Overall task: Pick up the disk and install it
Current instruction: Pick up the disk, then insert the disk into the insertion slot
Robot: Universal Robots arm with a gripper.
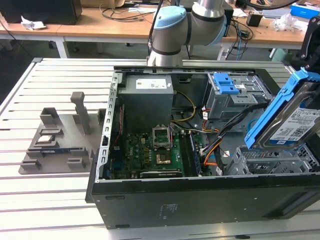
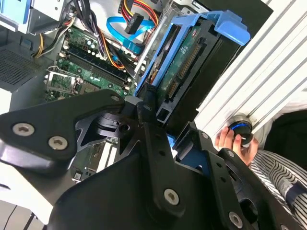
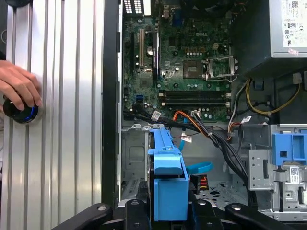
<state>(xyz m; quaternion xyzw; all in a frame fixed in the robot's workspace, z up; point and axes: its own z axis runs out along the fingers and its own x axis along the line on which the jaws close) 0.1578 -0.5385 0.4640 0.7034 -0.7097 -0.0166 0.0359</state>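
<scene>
On the slatted aluminium surface (image 1: 45, 200), toward its edge at the exterior view's left, we note a grey moulded fixture (image 1: 55, 142). Mid-surface stands the open black computer case (image 1: 200, 205). Toward the right edge, the flat silver, blue-framed disk (image 1: 295, 122) hangs tilted above the drive cage (image 1: 270, 160), clamped by its frame in the black hand (image 3: 169, 210). We judge it stiff, weighty and shock-sensitive, and the frame edges suit gripping. Cluttered desks (image 1: 100, 27) stand behind.
</scene>
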